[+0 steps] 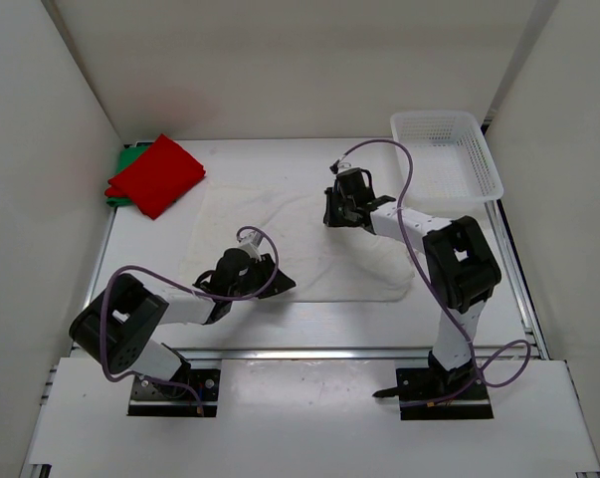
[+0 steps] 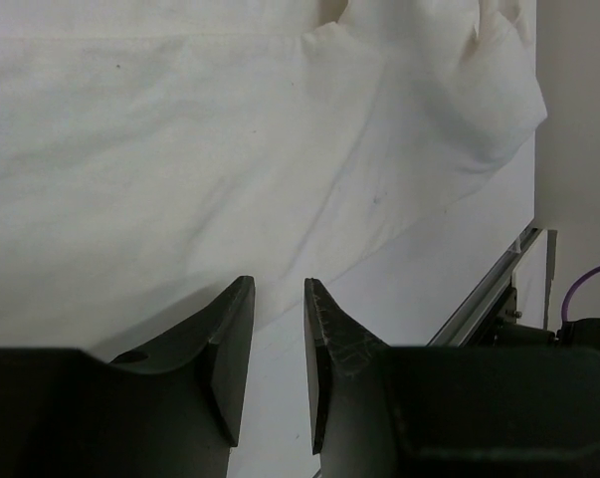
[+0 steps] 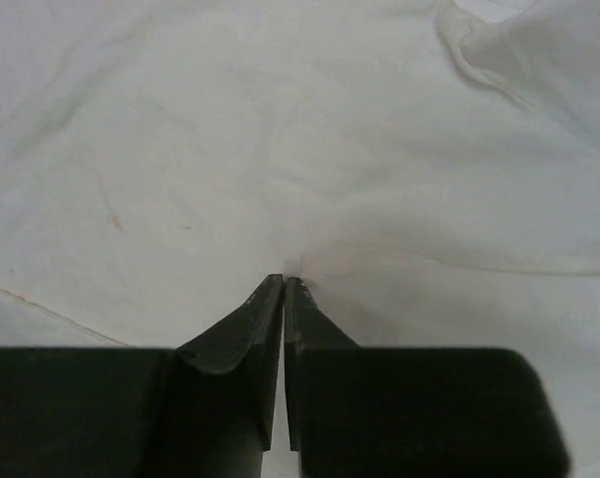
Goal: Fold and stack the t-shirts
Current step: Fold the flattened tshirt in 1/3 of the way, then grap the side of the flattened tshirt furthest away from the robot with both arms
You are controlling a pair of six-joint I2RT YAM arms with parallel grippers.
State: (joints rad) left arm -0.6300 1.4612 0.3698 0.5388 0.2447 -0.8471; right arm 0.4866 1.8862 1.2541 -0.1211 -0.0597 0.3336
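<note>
Folding the spread white cloth t-shirt [image 1: 301, 251] looks underway: the right gripper [image 3: 283, 282] pinches its one-o'clock fabric; the left gripper [image 2: 278, 289], narrowly parted at the seven-o'clock hem, probably must clamp next.

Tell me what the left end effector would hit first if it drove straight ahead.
The white shirt: its near edge lies just ahead of the left end effector. Whether the tips would catch the hem or skim over it is unclear.
</note>
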